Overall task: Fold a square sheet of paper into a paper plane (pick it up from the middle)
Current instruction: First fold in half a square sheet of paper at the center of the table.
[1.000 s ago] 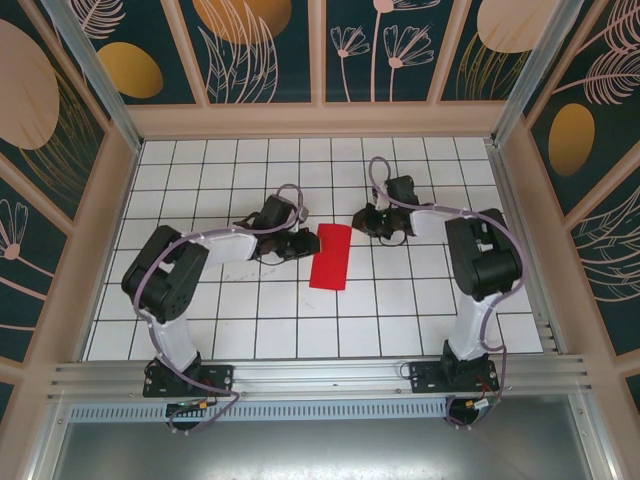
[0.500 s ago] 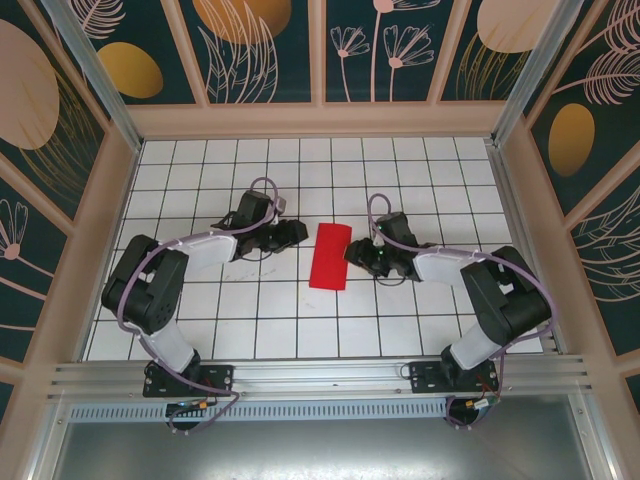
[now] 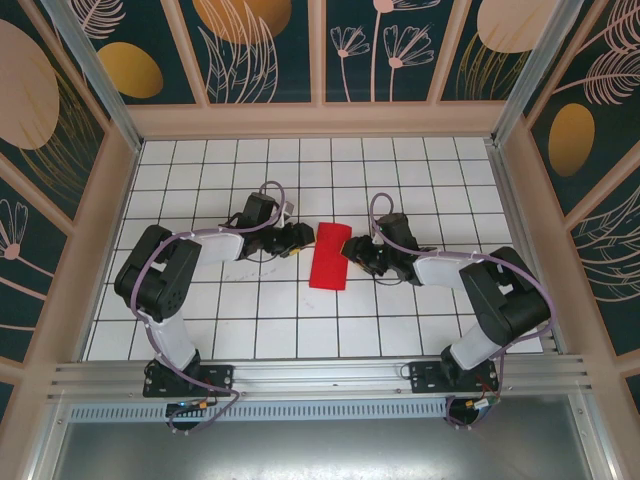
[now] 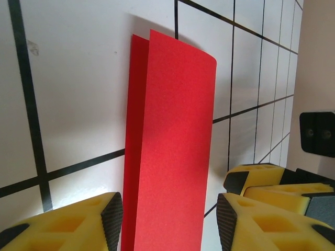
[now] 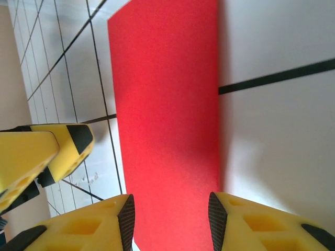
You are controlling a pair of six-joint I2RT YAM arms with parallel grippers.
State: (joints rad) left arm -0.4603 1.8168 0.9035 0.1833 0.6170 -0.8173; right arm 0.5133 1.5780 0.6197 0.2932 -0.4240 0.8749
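Mid-table, the folded bright red square sheet of paper (image 3: pixel 330 256) lies flat on the white gridded table (image 3: pixel 250 320), a narrow strip with its long axis running away from the bases. My left fingers (image 4: pixel 78 225) flank its left edge and my right fingers (image 5: pixel 251 225) its right, about equally near. Both pairs are spread, at the strip's two sides and gripping nothing.

White links (image 3: pixel 222 243), black joints (image 3: pixel 160 282), purple cables (image 3: pixel 272 187), yellow black-tipped claw fingers (image 4: pixel 57 225)
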